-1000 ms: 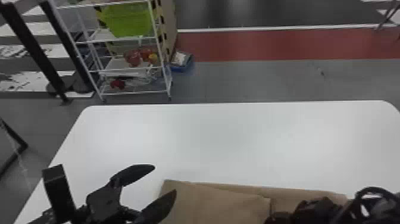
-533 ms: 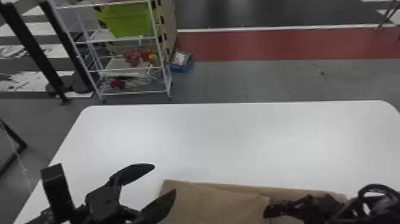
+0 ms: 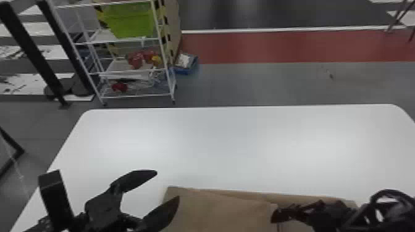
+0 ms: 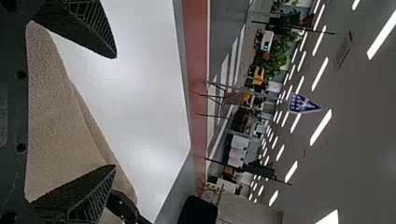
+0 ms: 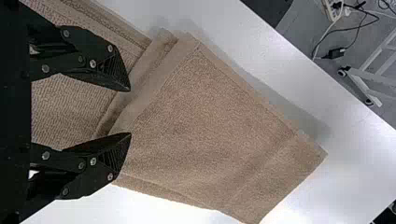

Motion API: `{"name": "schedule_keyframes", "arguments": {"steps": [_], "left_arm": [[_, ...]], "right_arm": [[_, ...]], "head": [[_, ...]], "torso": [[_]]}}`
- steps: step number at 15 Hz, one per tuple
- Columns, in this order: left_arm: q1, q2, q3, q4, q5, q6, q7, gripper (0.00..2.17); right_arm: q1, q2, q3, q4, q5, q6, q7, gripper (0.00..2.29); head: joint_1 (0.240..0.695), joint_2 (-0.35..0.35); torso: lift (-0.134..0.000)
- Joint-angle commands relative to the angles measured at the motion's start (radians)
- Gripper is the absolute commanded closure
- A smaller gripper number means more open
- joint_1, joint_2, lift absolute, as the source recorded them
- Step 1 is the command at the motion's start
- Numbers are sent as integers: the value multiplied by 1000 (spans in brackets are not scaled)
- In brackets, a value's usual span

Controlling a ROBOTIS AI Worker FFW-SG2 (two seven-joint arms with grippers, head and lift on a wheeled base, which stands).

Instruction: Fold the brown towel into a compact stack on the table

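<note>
Standing wide open and holding nothing, the left gripper (image 3: 167,185) has the brown towel (image 3: 222,211) showing between its fingers in its wrist view. The right gripper (image 3: 277,213) is parted less widely, also empty, with towel behind the gap between its fingers and folded layers reaching out past both fingertips.

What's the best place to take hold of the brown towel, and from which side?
I'd pinch the upper flap's loose edge, coming from the robot's right with the right end effector. The edge faces that way, rumpled into soft ridges over the lower layer, and should gather between open fingers.
</note>
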Motion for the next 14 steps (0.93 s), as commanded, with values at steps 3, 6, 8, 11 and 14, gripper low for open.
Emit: {"name": "schedule_keyframes", "arguments": {"steps": [3,6,8,11,14], "left_arm": [[-3,-3,-1,4,0,0,0,53],[-3,-3,0,6,0,0,-2,53],[-3,-3,0,7,0,0,-2,53],[-3,-3,0,10,0,0,-2,53],[-3,-3,0,12,0,0,-3,56]], "right_arm": [[14,-8,-9,-8,-3,3,5,653],[14,-10,-11,2,8,-3,5,653],[13,-5,-1,18,16,-12,5,653],[4,-1,20,41,28,-30,5,653],[0,5,25,36,20,-30,5,653]], "head": [[695,94],[695,87],[695,81],[695,87],[695,103]], "torso": [[-119],[-119],[-119],[-119],[-119]]}}
